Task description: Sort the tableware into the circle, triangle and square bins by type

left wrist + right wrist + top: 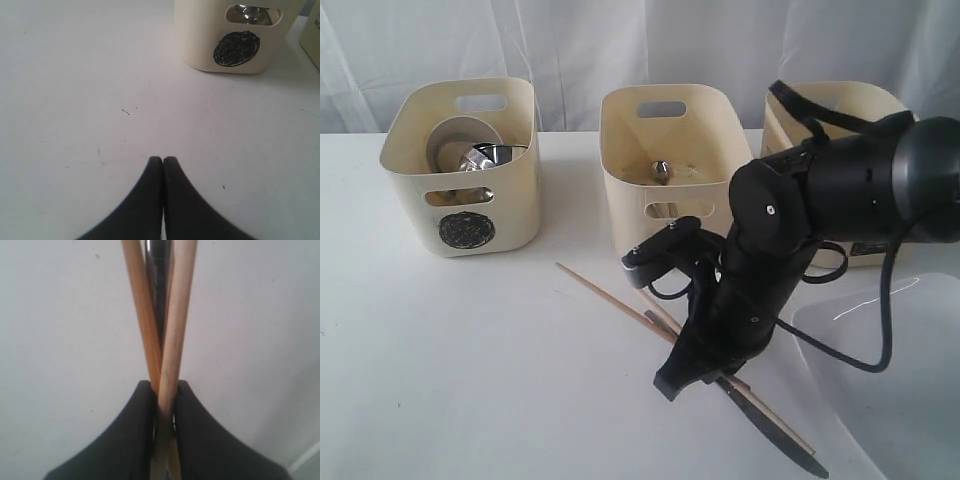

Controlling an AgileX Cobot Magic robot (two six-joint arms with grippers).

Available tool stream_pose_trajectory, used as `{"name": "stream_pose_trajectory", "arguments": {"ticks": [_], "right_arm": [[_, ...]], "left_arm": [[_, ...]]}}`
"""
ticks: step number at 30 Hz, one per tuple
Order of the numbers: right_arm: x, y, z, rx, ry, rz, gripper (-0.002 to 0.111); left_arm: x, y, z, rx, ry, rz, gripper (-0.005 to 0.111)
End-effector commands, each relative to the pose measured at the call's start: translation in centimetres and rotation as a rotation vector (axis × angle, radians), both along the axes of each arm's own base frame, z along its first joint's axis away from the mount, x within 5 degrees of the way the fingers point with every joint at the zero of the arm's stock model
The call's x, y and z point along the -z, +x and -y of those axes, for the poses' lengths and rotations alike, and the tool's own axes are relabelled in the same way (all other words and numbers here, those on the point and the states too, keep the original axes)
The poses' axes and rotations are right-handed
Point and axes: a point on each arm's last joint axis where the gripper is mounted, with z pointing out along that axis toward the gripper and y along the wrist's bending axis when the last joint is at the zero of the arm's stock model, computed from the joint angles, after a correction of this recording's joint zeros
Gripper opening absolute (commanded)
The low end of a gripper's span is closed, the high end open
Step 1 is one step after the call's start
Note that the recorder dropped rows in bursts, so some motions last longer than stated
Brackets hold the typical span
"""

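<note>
My right gripper [163, 390] is shut on two wooden chopsticks [177, 315], which cross between its fingers. In the exterior view the chopsticks [610, 298] slant over the table under the right arm, with a knife [775, 435] beside them. The knife [159, 260] shows as a dark strip behind the sticks. The circle bin [465, 160] holds a steel bowl [455, 140] and a steel mug [490, 157]. A steel utensil [660, 170] lies in the middle bin [660, 140]. My left gripper [163, 160] rests shut and empty over bare table, short of the circle bin [227, 45].
A third cream bin [840, 110] stands at the back right, its front mark hidden by the right arm, as is the middle bin's. A large white tray [880, 380] lies at the front right corner. White curtain hangs behind the table.
</note>
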Motion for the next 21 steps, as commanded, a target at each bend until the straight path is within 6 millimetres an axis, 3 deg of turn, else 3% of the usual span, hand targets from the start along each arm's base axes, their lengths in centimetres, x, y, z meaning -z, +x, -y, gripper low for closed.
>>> {"name": "stream_pose_trajectory", "arguments": {"ticks": [1, 9, 21], "right_arm": [[-2.0, -0.6, 0.3, 0.004, 0.022, 0.029, 0.0], [-5.7, -0.8, 0.4, -0.002, 0.052, 0.083, 0.0], [-12.3, 1.4, -0.5, -0.01, 0.102, 0.223, 0.0]], "left_arm": [[0.1, 0.0, 0.1, 0.006, -0.008, 0.006, 0.0], [0.1, 0.0, 0.1, 0.006, -0.008, 0.006, 0.0], [0.0, 0.0, 0.0, 0.003, -0.008, 0.017, 0.0]]}}
